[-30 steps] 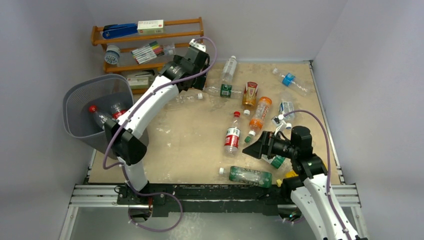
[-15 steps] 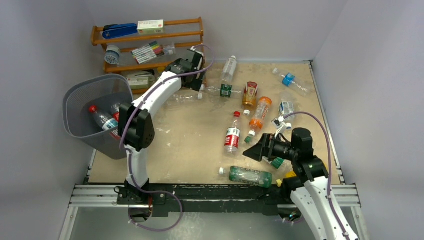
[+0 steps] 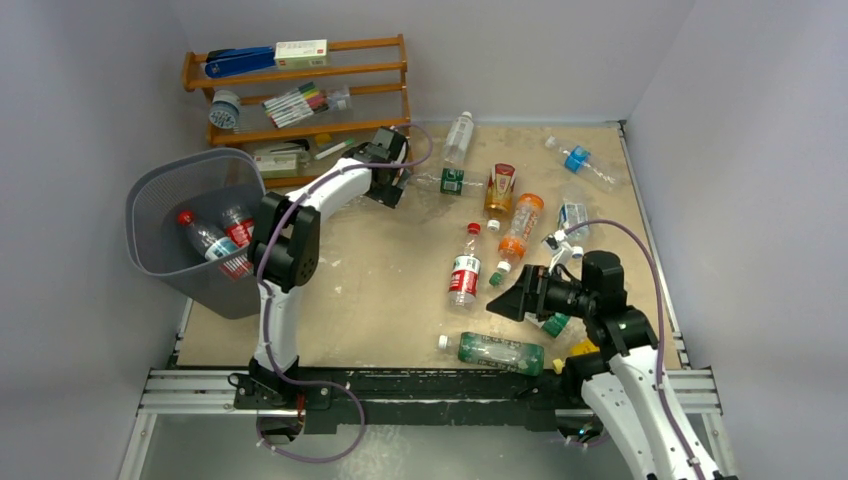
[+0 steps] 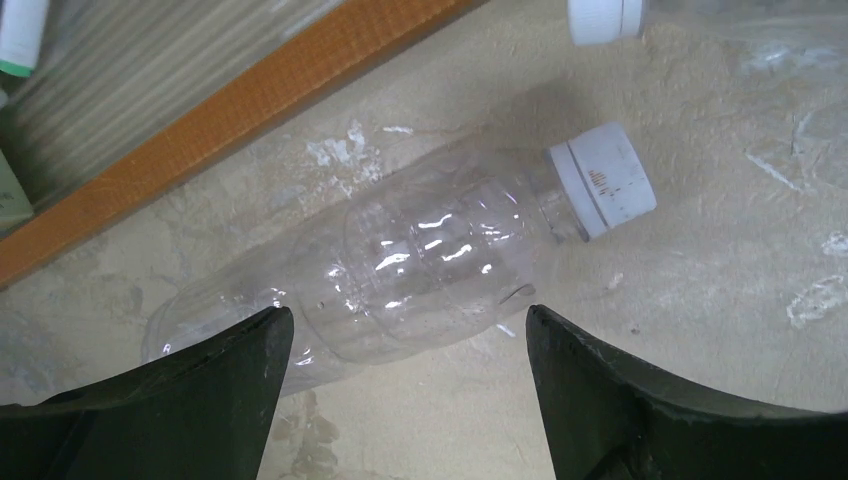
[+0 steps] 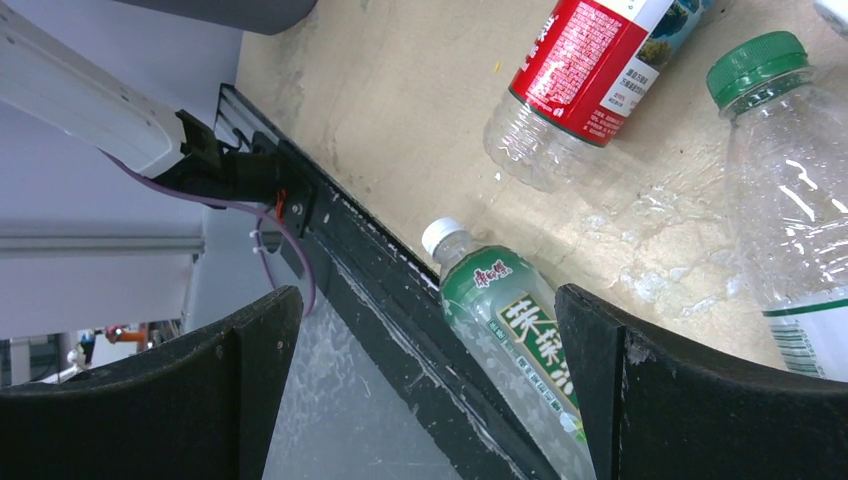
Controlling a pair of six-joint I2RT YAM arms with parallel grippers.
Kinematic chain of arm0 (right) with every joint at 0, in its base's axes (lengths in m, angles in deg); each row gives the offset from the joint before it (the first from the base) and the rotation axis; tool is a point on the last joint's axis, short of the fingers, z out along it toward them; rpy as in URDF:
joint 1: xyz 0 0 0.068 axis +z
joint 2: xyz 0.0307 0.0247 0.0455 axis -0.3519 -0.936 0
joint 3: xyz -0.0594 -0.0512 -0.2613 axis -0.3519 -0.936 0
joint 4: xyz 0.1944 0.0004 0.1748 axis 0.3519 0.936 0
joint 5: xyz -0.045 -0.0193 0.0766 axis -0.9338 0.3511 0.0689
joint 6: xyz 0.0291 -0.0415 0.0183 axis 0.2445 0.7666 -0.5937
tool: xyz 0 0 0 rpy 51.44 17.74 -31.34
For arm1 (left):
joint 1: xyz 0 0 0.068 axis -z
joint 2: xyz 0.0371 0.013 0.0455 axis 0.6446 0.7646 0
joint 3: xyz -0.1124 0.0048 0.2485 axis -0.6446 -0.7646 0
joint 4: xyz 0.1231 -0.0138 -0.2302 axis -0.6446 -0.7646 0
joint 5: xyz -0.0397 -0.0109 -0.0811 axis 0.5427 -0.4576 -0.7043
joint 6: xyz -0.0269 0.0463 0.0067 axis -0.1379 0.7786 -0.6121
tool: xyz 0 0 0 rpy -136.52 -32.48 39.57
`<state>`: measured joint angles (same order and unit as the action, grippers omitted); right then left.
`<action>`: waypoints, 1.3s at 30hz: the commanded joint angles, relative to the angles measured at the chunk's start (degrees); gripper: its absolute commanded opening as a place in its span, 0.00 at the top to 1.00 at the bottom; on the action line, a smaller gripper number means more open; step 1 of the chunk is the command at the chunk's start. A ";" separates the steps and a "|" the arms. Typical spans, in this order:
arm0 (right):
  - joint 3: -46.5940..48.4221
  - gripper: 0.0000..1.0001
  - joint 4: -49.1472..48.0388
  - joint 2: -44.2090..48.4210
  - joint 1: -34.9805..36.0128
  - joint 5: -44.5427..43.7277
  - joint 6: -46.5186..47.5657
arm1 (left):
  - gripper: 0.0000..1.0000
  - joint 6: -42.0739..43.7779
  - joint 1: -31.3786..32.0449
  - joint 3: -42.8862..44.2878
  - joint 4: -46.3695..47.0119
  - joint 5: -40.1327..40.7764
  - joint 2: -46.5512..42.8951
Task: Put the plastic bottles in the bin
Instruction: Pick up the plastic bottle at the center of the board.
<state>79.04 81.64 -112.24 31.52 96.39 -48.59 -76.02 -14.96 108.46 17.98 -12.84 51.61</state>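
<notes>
A clear plastic bottle [image 4: 420, 265] with a white cap lies on the table next to the wooden rack's base. My left gripper [image 4: 407, 315] is open and hangs just above it, one jaw on each side; in the top view the left gripper [image 3: 388, 188] hides the bottle. My right gripper [image 3: 503, 300] is open and empty above a green-labelled bottle [image 5: 510, 335] at the table's near edge. The grey bin [image 3: 165, 195] stands upright at the left with two red-labelled bottles [image 3: 208, 240] inside. Several more bottles lie across the table, among them a red-labelled one [image 3: 464, 272] and an orange one [image 3: 519, 226].
The orange wooden rack [image 3: 300, 75] with markers and boxes stands at the back left; its base [image 4: 250, 90] runs close behind the clear bottle. A second white cap [image 4: 600, 18] lies just beyond. The black rail [image 5: 400, 300] borders the near edge.
My left arm has folded back and its gripper has dropped from near the rack to the clear bottle. The right arm has barely moved.
</notes>
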 commanded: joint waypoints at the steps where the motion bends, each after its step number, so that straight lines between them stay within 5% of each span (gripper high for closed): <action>1: 6.48 0.00 5.40 -1.37 0.20 -1.85 5.35 | 0.15 0.72 -0.01 -1.49 4.64 -1.30 1.35; 27: 2.05 0.00 0.47 0.00 0.16 -1.27 1.51 | 0.17 -3.22 0.92 -10.30 7.42 4.11 -1.26; 35: 1.42 0.00 -0.75 0.11 0.13 -0.96 0.98 | 0.41 -6.43 4.27 -13.14 3.38 6.20 -8.49; 39: 1.49 0.00 -0.74 0.41 0.16 -0.90 0.89 | 0.43 -8.87 5.04 -12.28 0.29 7.59 -13.04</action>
<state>80.43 82.74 -112.48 31.52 94.86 -47.08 -81.25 -10.90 95.04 21.48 -7.48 46.45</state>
